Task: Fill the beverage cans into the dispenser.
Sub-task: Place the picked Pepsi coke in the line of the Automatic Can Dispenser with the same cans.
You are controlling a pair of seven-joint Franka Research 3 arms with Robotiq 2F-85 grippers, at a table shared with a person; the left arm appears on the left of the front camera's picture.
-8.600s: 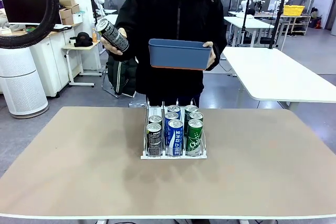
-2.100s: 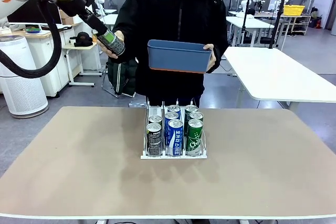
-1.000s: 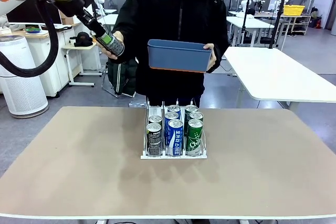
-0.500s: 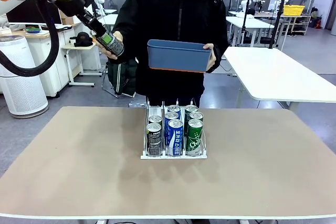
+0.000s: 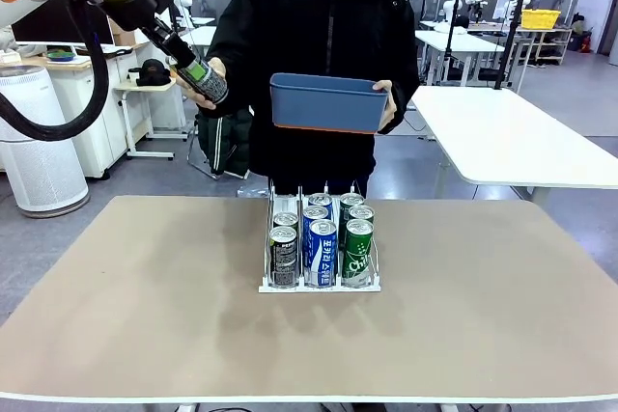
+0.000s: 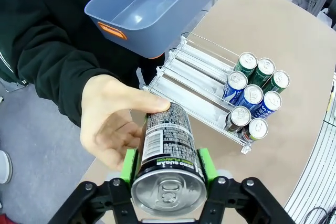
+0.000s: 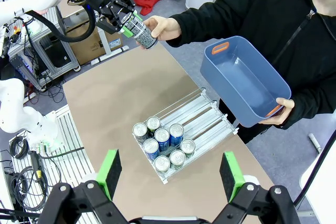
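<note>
My left gripper [image 5: 193,69] is raised at the far left, shut on a black beverage can [image 5: 205,80]. The person's hand [image 5: 214,72] still holds that can from behind. In the left wrist view the green pads [image 6: 128,163] clamp the black can [image 6: 168,150] just below its silver top, and the hand [image 6: 110,124] cups it. The clear dispenser [image 5: 319,288] stands mid-table with several cans [image 5: 322,238] at the front of its lanes: black, blue and green. High above the table, my right gripper [image 7: 170,174] is open and looks down on the dispenser [image 7: 202,111].
In their other hand the person holds an empty blue bin [image 5: 328,101] above the table's far edge. The back halves of the dispenser's lanes [image 6: 197,69] are bare. The tan tabletop [image 5: 145,296] lies open around the rack.
Since the oldest frame my left arm has come in and closed on the black can that the person holds out. Over the last second nothing has visibly moved.
</note>
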